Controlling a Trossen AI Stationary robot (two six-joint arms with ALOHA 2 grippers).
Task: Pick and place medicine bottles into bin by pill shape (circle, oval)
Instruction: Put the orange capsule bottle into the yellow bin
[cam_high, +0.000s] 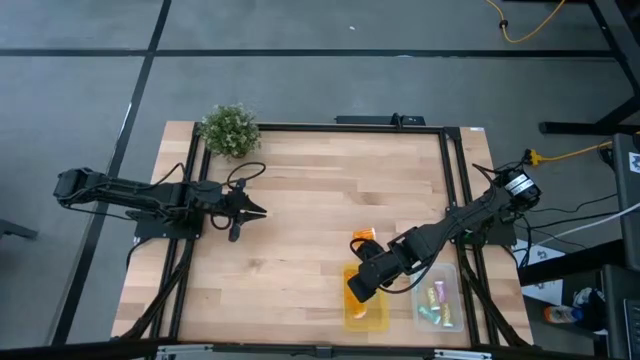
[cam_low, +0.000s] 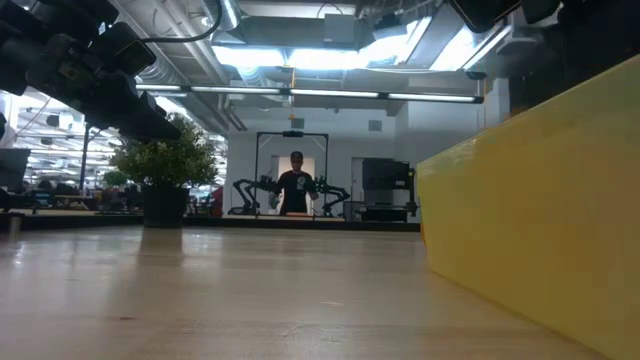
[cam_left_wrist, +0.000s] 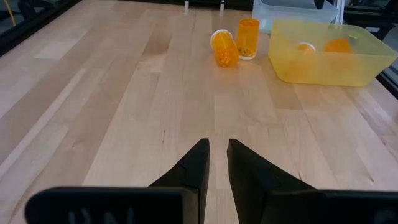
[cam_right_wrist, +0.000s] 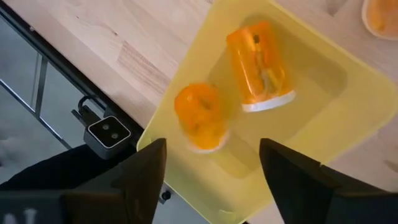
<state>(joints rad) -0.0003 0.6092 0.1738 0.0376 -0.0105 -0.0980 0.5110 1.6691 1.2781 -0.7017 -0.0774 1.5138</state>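
My right gripper (cam_right_wrist: 211, 162) is open and empty, pointing down over the yellow bin (cam_right_wrist: 323, 118), which also shows in the high view (cam_high: 372, 318). Two translucent orange bottles lie in that bin, one on its side (cam_right_wrist: 258, 62) and one nearer the fingers (cam_right_wrist: 200, 118). Two more orange bottles are on the table beyond the bin, one lying (cam_left_wrist: 224, 48) and one upright (cam_left_wrist: 248, 38). Small brightly coloured packets (cam_high: 437, 300) lie in the clear bin (cam_high: 452, 275). My left gripper (cam_left_wrist: 217, 155) is slightly open and empty, hovering at the table's left (cam_high: 250, 212).
A leafy green plant (cam_high: 229, 130) stands at the far left corner. A dark frame (cam_high: 450, 180) runs along the table's edges. In the low view the yellow bin's wall (cam_low: 540, 230) fills the right side, and a person (cam_low: 296, 185) stands far behind the table.
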